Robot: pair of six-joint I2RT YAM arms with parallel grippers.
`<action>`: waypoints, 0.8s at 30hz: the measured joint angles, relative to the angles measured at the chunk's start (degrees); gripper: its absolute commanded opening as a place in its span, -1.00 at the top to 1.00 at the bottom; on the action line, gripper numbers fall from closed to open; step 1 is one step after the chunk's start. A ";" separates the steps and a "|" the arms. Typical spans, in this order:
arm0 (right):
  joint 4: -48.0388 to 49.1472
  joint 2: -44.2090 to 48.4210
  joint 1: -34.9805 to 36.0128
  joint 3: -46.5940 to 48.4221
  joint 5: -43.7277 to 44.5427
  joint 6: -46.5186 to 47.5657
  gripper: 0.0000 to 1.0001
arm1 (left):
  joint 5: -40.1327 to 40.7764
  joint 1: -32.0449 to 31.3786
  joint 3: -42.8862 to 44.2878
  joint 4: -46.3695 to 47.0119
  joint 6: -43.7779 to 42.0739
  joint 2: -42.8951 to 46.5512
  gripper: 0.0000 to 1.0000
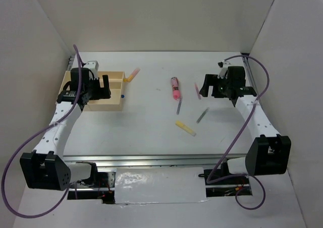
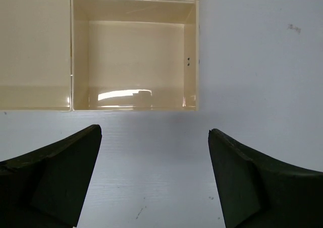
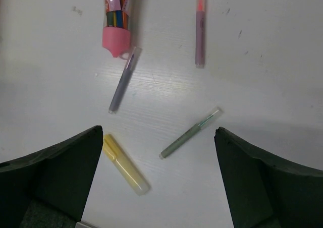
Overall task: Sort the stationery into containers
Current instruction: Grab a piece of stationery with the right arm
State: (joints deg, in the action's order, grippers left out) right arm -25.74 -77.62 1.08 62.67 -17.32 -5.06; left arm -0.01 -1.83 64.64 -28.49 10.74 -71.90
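Both arms stretch forward low over the counter [image 1: 151, 137], fingers apart.
The left fingers [image 2: 60, 177] face the tray [image 1: 103, 106]. The right fingers [image 3: 55, 172] hang over one highlighter [image 3: 117, 16], one yellow marker [image 3: 126, 165], and a pink pen [image 3: 200, 31], grey pen [image 3: 122, 81] and green pen [image 3: 191, 133]. A second marker [image 1: 132, 75] lies just beside the tray's far right corner.

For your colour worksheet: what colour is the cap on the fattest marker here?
Pink; the cap shows best in the right wrist view.

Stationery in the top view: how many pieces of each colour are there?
Yellow markers: 2
Pink highlighter: 1
Thin pink pen: 1
Purple-grey pen: 1
Green-grey pen: 1
Total: 6
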 measured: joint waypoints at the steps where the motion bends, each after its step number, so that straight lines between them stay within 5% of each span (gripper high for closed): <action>1: 0.00 1.16 0.00 -1.03 0.37 0.00 -0.95 | 0.79 -0.50 -0.55 0.28 0.13 0.92 -0.99; 8: 1.86 0.74 2.08 -0.70 6.64 -0.50 -0.91 | 7.13 -6.34 -1.27 1.49 2.32 2.27 -0.99; 16: 2.25 -20.98 12.24 19.96 14.10 -3.91 -0.87 | 12.31 -7.34 0.35 0.22 3.15 -1.22 -0.98; 24: 0.15 -39.95 14.36 37.46 17.46 -7.56 -0.81 | 13.18 -7.37 0.20 0.26 2.97 -1.22 -0.99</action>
State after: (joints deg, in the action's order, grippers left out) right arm -25.58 -117.58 15.44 100.14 0.14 -12.62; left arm 13.17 -9.19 64.84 -28.23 13.72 -73.12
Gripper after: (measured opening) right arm 0.916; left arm 0.993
